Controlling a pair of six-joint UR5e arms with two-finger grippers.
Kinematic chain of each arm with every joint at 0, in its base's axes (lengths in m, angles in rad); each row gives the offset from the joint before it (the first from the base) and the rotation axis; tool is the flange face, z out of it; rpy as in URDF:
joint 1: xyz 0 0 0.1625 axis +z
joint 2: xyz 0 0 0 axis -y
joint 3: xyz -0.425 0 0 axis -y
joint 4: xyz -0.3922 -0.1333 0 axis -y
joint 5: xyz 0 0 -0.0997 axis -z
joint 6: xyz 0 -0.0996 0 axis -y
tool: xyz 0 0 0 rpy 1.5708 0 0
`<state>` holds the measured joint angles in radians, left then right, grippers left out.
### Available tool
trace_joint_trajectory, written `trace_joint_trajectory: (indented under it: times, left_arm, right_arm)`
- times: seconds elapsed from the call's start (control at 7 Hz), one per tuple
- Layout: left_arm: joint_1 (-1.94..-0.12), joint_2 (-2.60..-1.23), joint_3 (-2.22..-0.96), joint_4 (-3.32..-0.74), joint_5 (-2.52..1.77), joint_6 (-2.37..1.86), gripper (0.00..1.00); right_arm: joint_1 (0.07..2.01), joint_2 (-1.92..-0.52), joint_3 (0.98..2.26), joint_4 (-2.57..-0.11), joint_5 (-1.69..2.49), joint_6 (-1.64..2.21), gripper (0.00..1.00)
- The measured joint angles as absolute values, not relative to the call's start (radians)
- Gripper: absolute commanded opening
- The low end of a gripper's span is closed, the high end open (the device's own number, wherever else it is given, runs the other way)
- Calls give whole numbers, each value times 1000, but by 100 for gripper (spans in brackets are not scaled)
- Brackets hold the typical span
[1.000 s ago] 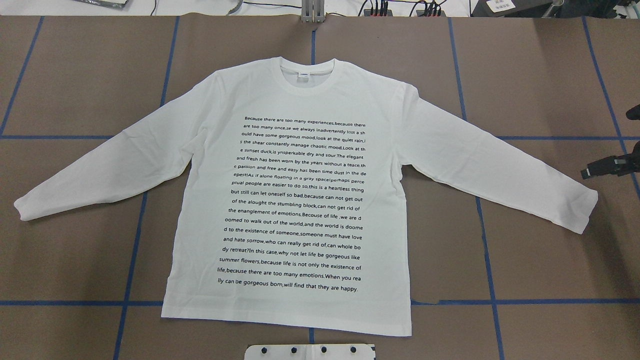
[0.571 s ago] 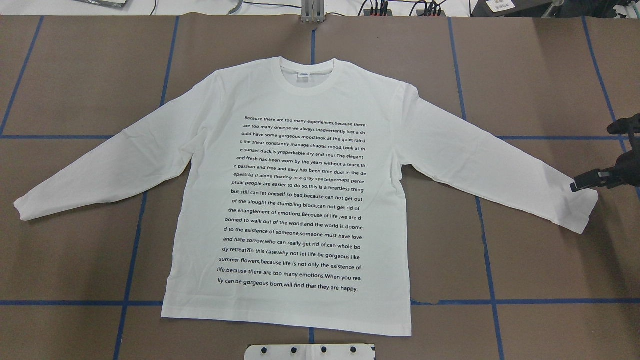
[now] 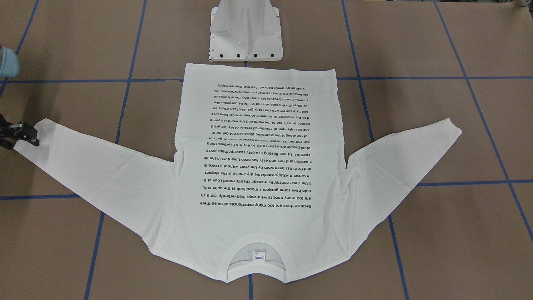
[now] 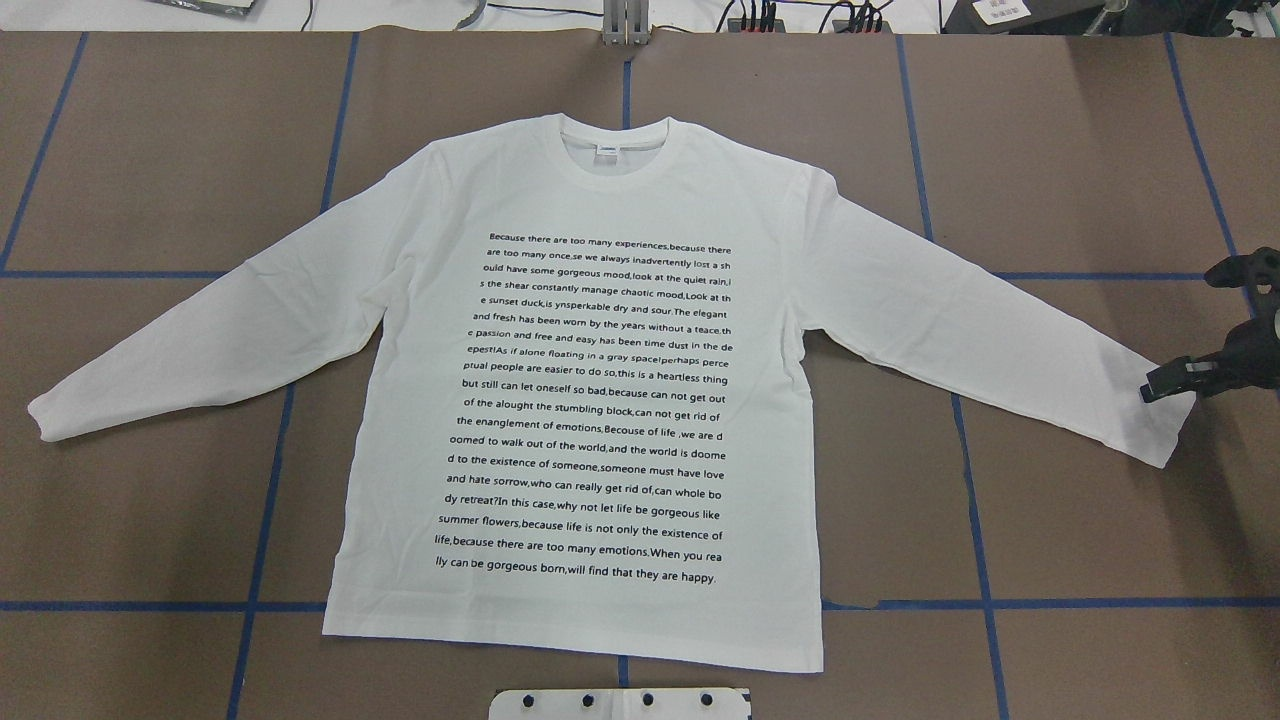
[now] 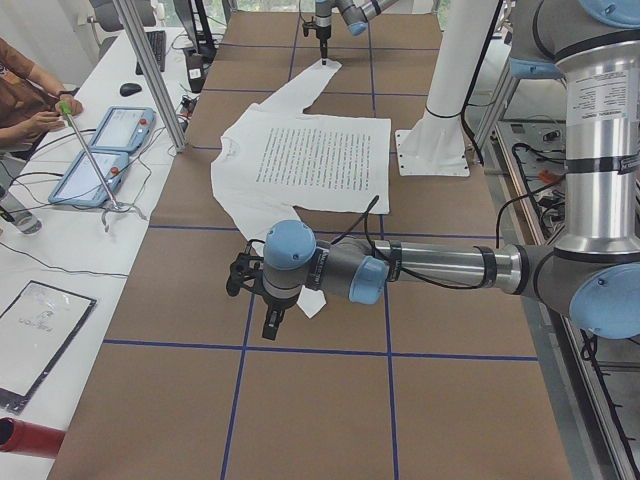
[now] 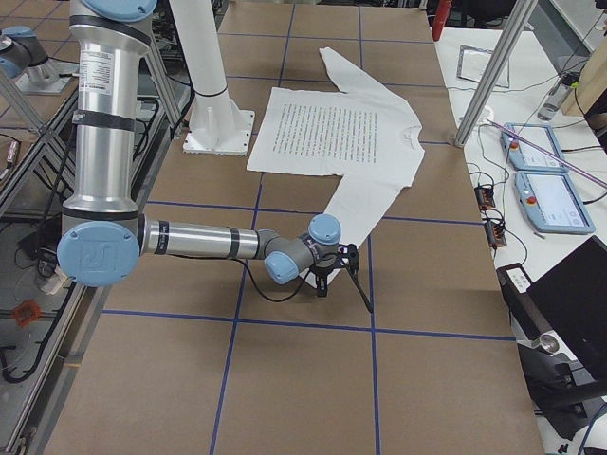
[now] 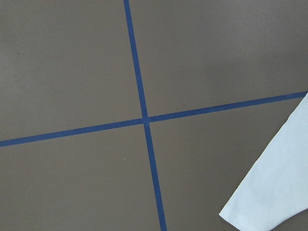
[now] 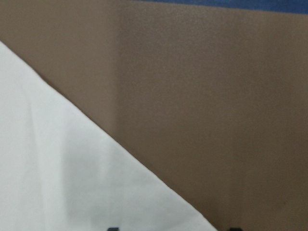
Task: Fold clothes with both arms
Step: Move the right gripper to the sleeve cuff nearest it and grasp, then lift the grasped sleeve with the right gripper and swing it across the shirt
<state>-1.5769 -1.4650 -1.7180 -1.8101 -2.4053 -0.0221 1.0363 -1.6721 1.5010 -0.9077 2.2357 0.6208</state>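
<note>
At table's right end, right gripper (image 4: 1188,340) is down on the near sleeve cuff (image 4: 1150,430), fingers spread. White long-sleeved shirt (image 4: 600,400) lies flat mid-table, print up, unfolded. Step, likely: first sleeve grasp. Next calls for finishing the pinch on the cuff. Left gripper (image 5: 263,305) by opposite cuff, state untellable. Count: one shirt, two arms.

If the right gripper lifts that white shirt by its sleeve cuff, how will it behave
The shirt lies limp and flat, so it's probably floppy and would drape from the right gripper. Thin cloth, likely light. Pushing the cuff would probably bunch it.
</note>
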Motion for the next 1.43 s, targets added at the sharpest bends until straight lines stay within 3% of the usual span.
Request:
trace_joint_trajectory:
  times: [0.14,0.29,0.57,1.14,1.43]
  left_arm:
    - [-1577,-1465,-1716,-1810,-2405,-22,100]
    - [-1577,-1465,-1713,-1810,-2405,-22,100]
    - [-1576,-1465,-1710,-1810,-2405,-21,99]
    - [-1577,-1464,-1707,-1810,-2410,-24,99]
    - [-1577,-1465,-1706,-1811,-2413,-23,99]
  right_arm:
    - [1036,-1672,1504,-908,2238,621,4]
    - [1037,-1671,1510,-909,2240,621,0]
    - [1041,-1671,1571,-955,2259,621,0]
    - [1065,-1686,1859,-1093,2306,690,0]
    - [1065,-1510,1907,-1101,2379,927,0]
